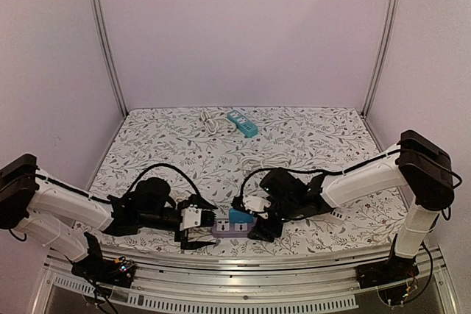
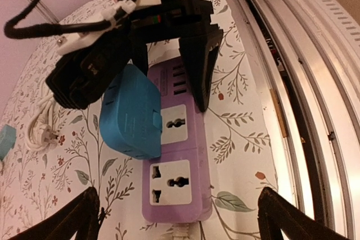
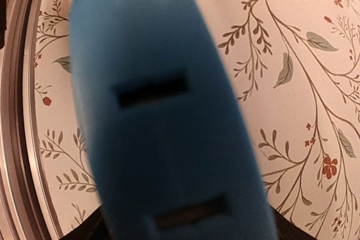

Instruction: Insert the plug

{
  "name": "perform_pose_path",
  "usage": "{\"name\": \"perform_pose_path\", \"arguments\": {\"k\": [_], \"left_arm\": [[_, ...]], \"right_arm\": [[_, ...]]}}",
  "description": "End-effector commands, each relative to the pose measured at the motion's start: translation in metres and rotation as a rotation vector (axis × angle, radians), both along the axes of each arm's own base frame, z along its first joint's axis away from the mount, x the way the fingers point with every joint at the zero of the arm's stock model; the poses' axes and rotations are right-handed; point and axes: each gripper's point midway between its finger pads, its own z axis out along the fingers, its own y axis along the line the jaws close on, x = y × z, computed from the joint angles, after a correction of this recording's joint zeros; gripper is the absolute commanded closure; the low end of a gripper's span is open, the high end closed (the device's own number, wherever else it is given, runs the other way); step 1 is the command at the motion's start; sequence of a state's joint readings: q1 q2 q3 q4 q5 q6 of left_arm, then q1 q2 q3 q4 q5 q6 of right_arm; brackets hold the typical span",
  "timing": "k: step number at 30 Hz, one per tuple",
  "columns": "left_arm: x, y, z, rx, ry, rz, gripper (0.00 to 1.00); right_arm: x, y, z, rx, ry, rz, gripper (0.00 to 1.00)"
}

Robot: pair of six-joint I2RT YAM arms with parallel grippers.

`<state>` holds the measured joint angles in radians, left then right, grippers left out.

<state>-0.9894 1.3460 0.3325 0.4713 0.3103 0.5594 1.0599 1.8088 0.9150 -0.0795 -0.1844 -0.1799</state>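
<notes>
The blue plug [image 2: 130, 113] sits on the purple power strip [image 2: 174, 186], over one of its sockets, and it looks pressed down onto the strip's face. Two white sockets nearer the left wrist camera stand free. From above, the plug [image 1: 240, 216] and the strip [image 1: 229, 229] lie near the table's front edge. My right gripper [image 1: 254, 217] holds the strip's far end, with one finger [image 2: 199, 63] on each side of the strip. The plug [image 3: 163, 116] fills the right wrist view, blurred. My left gripper [image 2: 180, 220] is open, its jaws wide on either side of the strip's near end.
A second, teal power strip [image 1: 242, 123] lies at the back of the floral table cover, beside a coiled white cord [image 1: 210, 118]. Another white cable [image 1: 259, 160] loops behind the right arm. The metal rail [image 2: 315, 99] of the front edge runs close beside the purple strip.
</notes>
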Motion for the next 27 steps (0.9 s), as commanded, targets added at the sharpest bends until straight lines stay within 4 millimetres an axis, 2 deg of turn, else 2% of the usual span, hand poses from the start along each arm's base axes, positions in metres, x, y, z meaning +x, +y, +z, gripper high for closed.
{"name": "perform_pose_path", "arguments": {"k": [1,5,8,14,16,18,19,23,27], "left_arm": [[0.021,0.005,0.007,0.024,-0.010,0.064,0.04],[0.052,0.011,0.023,0.023,0.023,0.181,0.03],[0.069,0.018,0.041,-0.007,0.070,0.238,0.03],[0.107,0.036,0.062,-0.013,0.086,0.405,0.02],[0.127,0.047,0.068,-0.021,0.109,0.502,0.02],[0.148,0.053,0.082,-0.038,0.119,0.576,0.02],[0.158,0.055,0.087,-0.035,0.122,0.602,0.03],[0.198,0.059,0.102,0.006,0.132,0.704,0.05],[0.241,0.055,0.112,0.020,0.146,0.806,0.08]], "right_arm": [[0.014,-0.015,-0.012,-0.047,-0.003,-0.092,0.31],[0.045,-0.021,-0.019,-0.059,0.011,-0.232,0.33],[0.059,-0.029,-0.031,-0.082,0.029,-0.313,0.33],[0.060,-0.033,-0.026,-0.073,0.019,-0.328,0.20],[0.060,-0.033,-0.017,-0.055,0.009,-0.329,0.14],[0.059,-0.032,-0.007,-0.034,0.004,-0.321,0.04],[0.058,-0.030,0.001,-0.014,0.001,-0.310,0.02],[0.050,-0.024,0.031,0.052,0.007,-0.259,0.01],[0.040,-0.028,0.059,0.086,0.011,-0.234,0.01]]}}
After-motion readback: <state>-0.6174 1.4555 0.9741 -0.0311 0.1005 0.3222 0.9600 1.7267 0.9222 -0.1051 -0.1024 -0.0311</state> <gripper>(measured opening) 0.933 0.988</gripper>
